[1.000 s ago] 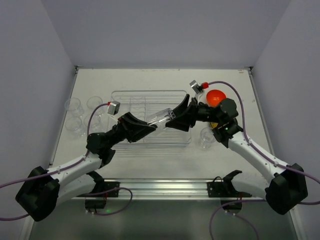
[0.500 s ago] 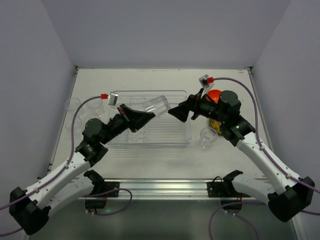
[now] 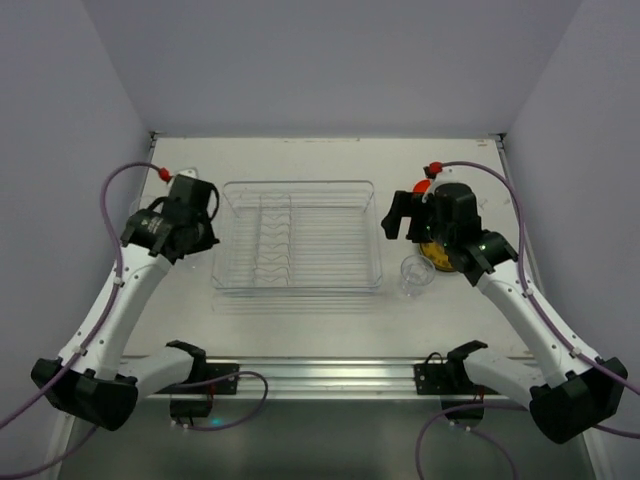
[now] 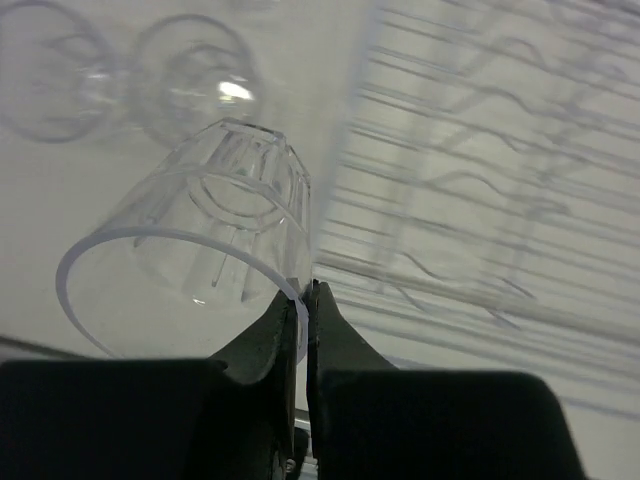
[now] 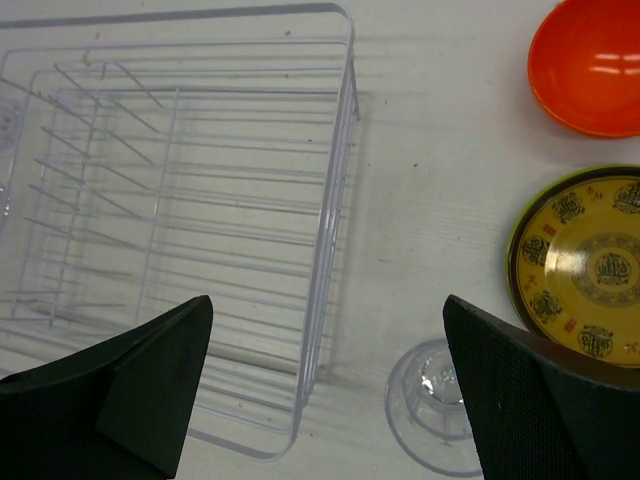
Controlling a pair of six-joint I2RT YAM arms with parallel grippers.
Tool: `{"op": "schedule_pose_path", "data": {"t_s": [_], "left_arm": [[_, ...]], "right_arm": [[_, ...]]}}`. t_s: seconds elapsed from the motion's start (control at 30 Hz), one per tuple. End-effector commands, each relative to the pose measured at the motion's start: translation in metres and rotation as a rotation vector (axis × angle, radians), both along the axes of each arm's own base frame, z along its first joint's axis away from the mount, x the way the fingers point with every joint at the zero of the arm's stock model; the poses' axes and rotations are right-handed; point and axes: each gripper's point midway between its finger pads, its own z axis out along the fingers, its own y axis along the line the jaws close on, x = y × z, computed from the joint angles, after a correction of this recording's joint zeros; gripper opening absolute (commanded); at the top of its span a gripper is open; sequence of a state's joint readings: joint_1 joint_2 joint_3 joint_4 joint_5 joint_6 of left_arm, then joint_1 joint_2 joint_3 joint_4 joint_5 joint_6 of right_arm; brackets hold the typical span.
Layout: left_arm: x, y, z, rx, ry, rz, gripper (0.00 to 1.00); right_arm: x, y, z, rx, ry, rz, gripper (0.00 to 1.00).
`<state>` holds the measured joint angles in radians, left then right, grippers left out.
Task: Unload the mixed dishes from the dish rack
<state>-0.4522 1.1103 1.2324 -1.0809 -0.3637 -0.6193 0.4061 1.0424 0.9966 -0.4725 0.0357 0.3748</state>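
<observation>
We see the left gripper (image 4: 305, 300) pinched tight on the rim of a clear glass cup (image 4: 200, 240), left of the dish rack (image 3: 300, 184). Right gripper (image 5: 330, 395) fingers are wide apart above the rack's right wall. Orange bowl (image 5: 590, 65) and yellow-patterned plate (image 5: 580, 265) lie right of the rack.

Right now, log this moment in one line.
left gripper: shut on glass cup rim | right gripper: open, empty | dish rack: no dishes inside | orange bowl, patterned plate: outside rack

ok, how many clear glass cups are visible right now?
4. One cup pinched by its rim in the left gripper; two blurred cups beyond it; one cup right of the clear plastic dish rack. Others may be hidden under the left arm.
</observation>
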Motion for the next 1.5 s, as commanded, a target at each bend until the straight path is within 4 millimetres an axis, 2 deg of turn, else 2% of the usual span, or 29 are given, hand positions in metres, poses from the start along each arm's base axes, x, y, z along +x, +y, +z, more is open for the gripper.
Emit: {"op": "schedule_pose_path", "data": {"t_s": [0.0, 0.03, 0.07, 0.2, 0.27, 0.37, 0.5, 0.57, 0.77, 0.93, 1.03, 1.17, 1.2, 1.27, 1.3, 1.37, 1.4, 1.47], "left_arm": [[-0.012, 0.087, 0.020, 0.149, 0.068, 0.134, 0.00], [-0.012, 0.103, 0.012, 0.131, 0.109, 0.185, 0.00], [-0.008, 0.107, -0.001, 0.150, 0.165, 0.197, 0.00], [-0.001, 0.097, -0.035, 0.056, 0.274, 0.153, 0.00], [-0.003, 0.108, -0.050, 0.072, 0.336, 0.183, 0.00], [0.000, 0.099, -0.061, 0.018, 0.378, 0.149, 0.00], [-0.004, 0.106, -0.073, 0.053, 0.429, 0.177, 0.00], [-0.004, 0.104, -0.079, 0.040, 0.437, 0.166, 0.00], [-0.008, 0.100, -0.116, -0.001, 0.488, 0.189, 0.00], [-0.018, 0.107, -0.147, -0.046, 0.541, 0.249, 0.00], [-0.020, 0.108, -0.155, -0.062, 0.538, 0.260, 0.00], [-0.018, 0.107, -0.154, -0.073, 0.526, 0.255, 0.14], [-0.018, 0.107, -0.152, -0.070, 0.522, 0.256, 0.28], [-0.015, 0.109, -0.142, -0.064, 0.497, 0.262, 0.41], [-0.014, 0.111, -0.138, -0.055, 0.487, 0.266, 0.53], [-0.010, 0.114, -0.121, -0.042, 0.446, 0.279, 0.64], [-0.009, 0.117, -0.115, -0.028, 0.430, 0.289, 0.74], [-0.006, 0.119, -0.097, -0.024, 0.382, 0.296, 0.83]], "right_arm": [[-0.001, -0.012, -0.005, -0.059, 0.001, -0.027, 0.99], [-0.001, -0.011, -0.005, -0.054, -0.004, -0.021, 0.99], [-0.002, -0.010, -0.003, -0.046, -0.011, -0.012, 0.99], [-0.006, -0.004, 0.001, -0.021, -0.028, 0.027, 0.99], [-0.006, -0.001, 0.001, -0.017, -0.028, 0.045, 0.99], [-0.006, 0.000, 0.002, -0.017, -0.036, 0.049, 0.99], [-0.010, 0.006, 0.004, 0.002, -0.036, 0.086, 0.99], [-0.010, 0.006, 0.005, 0.004, -0.040, 0.090, 0.99], [-0.013, 0.010, 0.009, 0.020, -0.054, 0.112, 0.99], [-0.014, 0.010, 0.009, 0.021, -0.057, 0.117, 0.99], [-0.014, 0.011, 0.010, 0.026, -0.057, 0.123, 0.99], [-0.015, 0.013, 0.010, 0.030, -0.057, 0.132, 0.99], [-0.016, 0.013, 0.010, 0.029, -0.059, 0.134, 0.99], [-0.016, 0.013, 0.010, 0.031, -0.058, 0.135, 0.99], [-0.016, 0.013, 0.010, 0.030, -0.058, 0.137, 0.99], [-0.016, 0.015, 0.010, 0.034, -0.057, 0.142, 0.99], [-0.017, 0.015, 0.011, 0.036, -0.057, 0.148, 0.99], [-0.017, 0.015, 0.011, 0.035, -0.057, 0.152, 0.99]]}}
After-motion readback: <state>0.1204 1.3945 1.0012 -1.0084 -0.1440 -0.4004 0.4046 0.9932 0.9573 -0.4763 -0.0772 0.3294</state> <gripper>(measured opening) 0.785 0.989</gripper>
